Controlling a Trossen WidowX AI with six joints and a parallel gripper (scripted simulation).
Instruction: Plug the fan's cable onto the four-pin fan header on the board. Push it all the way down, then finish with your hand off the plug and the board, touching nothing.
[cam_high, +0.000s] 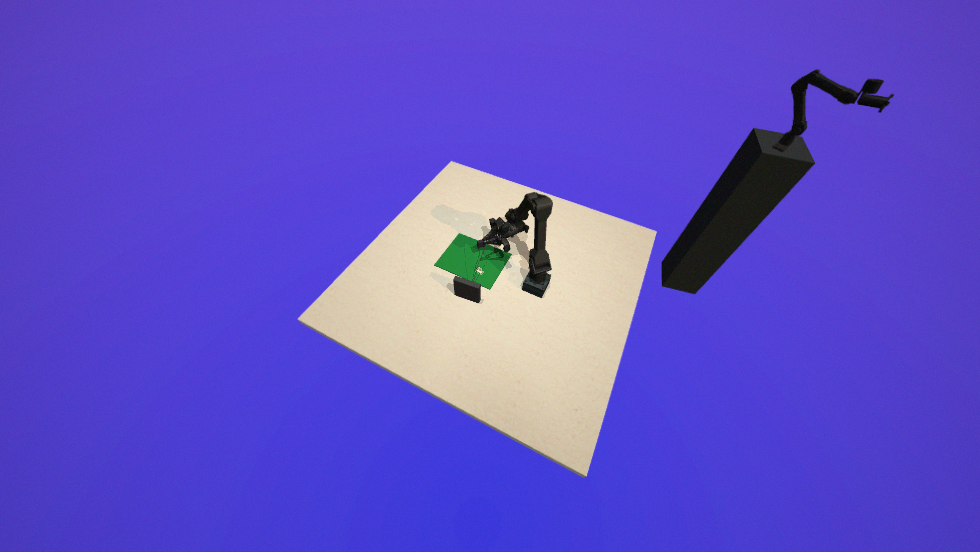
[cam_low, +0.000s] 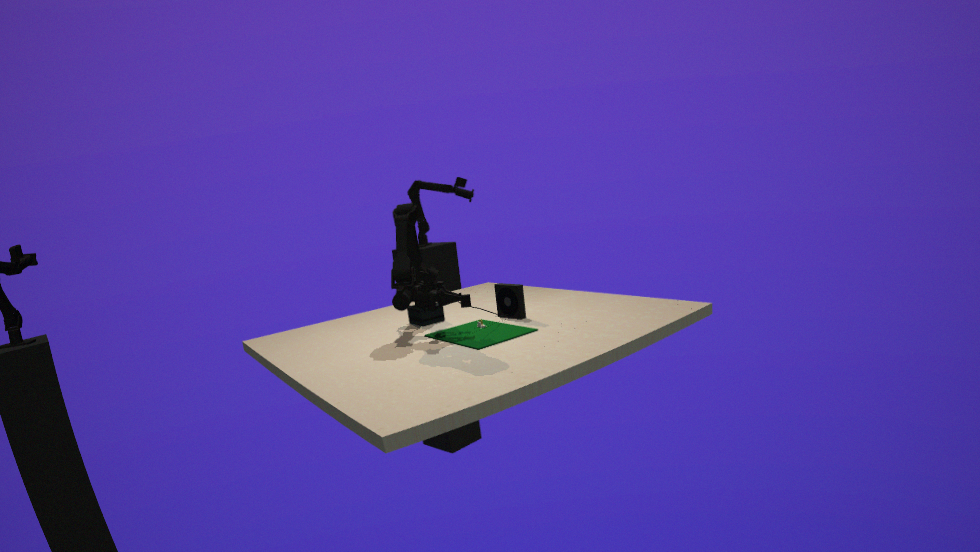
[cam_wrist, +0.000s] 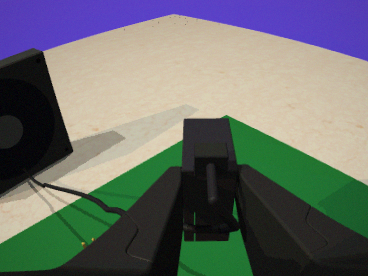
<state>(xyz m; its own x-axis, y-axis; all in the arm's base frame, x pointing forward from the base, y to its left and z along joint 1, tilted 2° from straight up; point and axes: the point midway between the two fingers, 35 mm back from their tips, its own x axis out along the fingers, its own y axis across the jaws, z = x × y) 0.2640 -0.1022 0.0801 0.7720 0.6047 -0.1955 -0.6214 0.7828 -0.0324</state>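
Tabletop (cam_high: 425, 342) (cam_low: 329, 384) (cam_wrist: 150, 75): one is being seen.
Boards (cam_high: 452, 253) (cam_low: 507, 331) (cam_wrist: 295, 175): one is being counted.
Headers (cam_high: 479, 270) (cam_low: 481, 325): one is being shown.
Header pins (cam_wrist: 83, 245): two tips are being shown by the wrist view; the others are being hidden or cropped.
Fans (cam_high: 467, 289) (cam_low: 509, 301) (cam_wrist: 60, 115): one is being counted.
Cables (cam_low: 483, 310) (cam_wrist: 75, 192): one is being seen.
Plugs (cam_high: 481, 244) (cam_low: 465, 300) (cam_wrist: 207, 140): one is being held.
Gripper fingers: two are being shown.
Arms (cam_high: 540, 236) (cam_low: 404, 243): two are being shown from the top, three from the exterior.
Tall pedestals (cam_high: 744, 212) (cam_low: 41, 438): one is being shown from the top; at least two are being seen from the exterior.
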